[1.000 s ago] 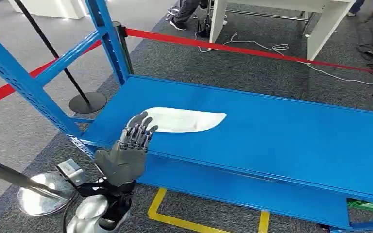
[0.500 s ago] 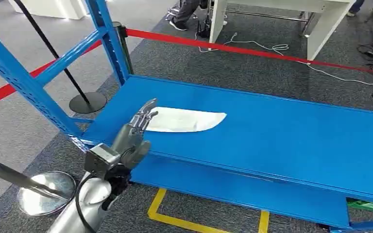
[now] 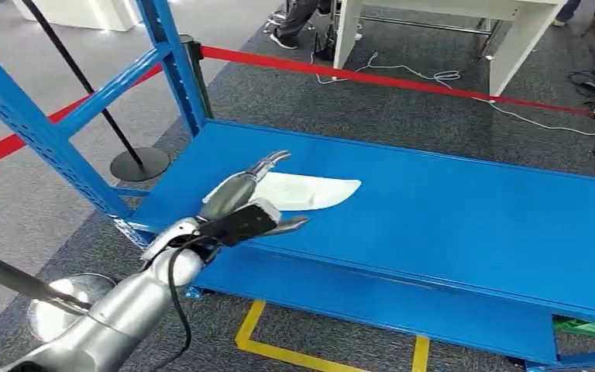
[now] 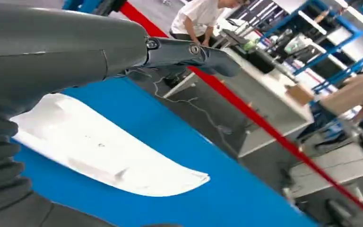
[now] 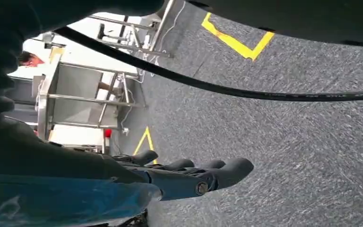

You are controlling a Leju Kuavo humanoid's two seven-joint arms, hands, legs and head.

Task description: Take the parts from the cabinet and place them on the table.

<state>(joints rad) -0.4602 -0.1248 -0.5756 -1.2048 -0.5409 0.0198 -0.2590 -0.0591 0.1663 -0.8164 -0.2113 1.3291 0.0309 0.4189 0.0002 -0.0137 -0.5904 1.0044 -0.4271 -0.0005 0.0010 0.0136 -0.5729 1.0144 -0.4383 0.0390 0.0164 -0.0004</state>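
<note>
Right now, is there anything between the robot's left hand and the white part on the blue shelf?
Nothing. In the head view, the left hand already reaches over the near end of the white part on the blue shelf.

a red barrier tape [image 3: 403, 80] crosses the grey carpet [image 3: 403, 116] behind the shelving. a white desk [image 3: 503, 31] stands beyond it, cables [image 3: 434, 77] trailing beside. yellow floor marking [image 3: 279, 349] shows below.

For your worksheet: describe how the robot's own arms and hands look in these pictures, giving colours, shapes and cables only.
The left arm is a smooth, rounded silver tube with a black cable looping along it. The left robot hand has a grey palm, a black back plate and slim metallic-grey fingers. The right robot hand shows dark grey rounded fingers with small screw heads.
</note>
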